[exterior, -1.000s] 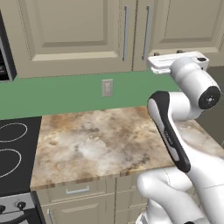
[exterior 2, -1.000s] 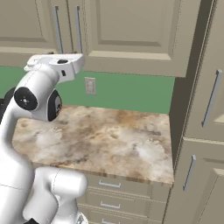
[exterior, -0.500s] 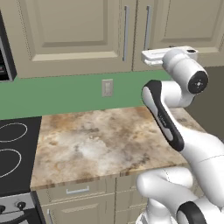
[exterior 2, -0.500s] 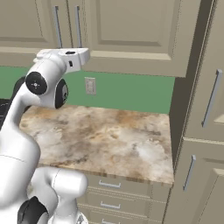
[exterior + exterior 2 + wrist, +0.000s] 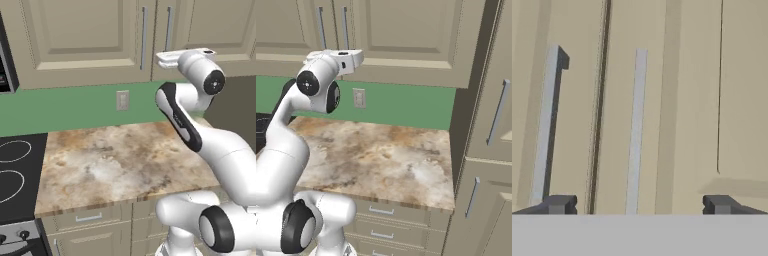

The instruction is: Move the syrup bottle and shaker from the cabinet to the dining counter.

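The cabinet [image 5: 80,40] hangs above the worktop with its panelled doors closed. Syrup bottle, shaker and dining counter are out of view. My gripper [image 5: 639,205] is raised level with the doors' lower part and faces them from close by. In the hand view its jaws stand open and empty, and the right door's silver handle [image 5: 636,130] rises between the fingertips [image 5: 559,204]. The left door's handle [image 5: 547,125] stands beyond the door seam. From the base views the hand [image 5: 165,59] sits just in front of the two handles [image 5: 144,37].
A tan marbled kitchen worktop [image 5: 115,155] lies below the arm, with a black stove [image 5: 15,170] on its left. A wall outlet [image 5: 122,100] sits on the green backsplash. A tall beige cabinet [image 5: 491,125] borders the worktop on the right.
The arm has lifted the hand and carried it left, closer to the cabinet doors and their handles. The jaws have stayed open.
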Tool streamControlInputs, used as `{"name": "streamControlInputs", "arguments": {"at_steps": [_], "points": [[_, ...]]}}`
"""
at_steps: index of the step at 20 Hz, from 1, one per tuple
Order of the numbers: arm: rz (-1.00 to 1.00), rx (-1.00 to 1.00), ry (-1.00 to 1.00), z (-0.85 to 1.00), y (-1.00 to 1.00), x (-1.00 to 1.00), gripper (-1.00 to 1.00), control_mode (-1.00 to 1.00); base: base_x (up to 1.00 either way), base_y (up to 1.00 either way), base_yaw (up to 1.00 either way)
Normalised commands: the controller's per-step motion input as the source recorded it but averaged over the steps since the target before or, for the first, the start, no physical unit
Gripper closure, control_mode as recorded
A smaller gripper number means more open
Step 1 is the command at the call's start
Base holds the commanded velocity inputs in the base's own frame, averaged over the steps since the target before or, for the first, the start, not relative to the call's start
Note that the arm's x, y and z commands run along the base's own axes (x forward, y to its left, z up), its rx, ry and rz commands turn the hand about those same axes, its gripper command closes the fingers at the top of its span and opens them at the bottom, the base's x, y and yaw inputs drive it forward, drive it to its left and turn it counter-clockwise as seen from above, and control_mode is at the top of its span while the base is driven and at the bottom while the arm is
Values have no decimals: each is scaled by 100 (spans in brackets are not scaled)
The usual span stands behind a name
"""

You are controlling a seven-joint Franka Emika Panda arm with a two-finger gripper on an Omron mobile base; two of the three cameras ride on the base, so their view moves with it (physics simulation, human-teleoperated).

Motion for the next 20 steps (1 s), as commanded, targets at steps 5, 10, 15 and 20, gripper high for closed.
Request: {"name": "streamControlInputs", "arguments": {"at_steps": [5, 10, 15, 20], "points": [[0, 0, 2, 0, 0, 47, -100, -100, 0, 0, 0], [0, 0, 1, 0, 0, 42, -100, -100, 0, 0, 0], [0, 0, 1, 0, 0, 35, -100, -100, 0, 0, 0], [0, 0, 1, 0, 0, 29, -100, -100, 0, 0, 0]]}}
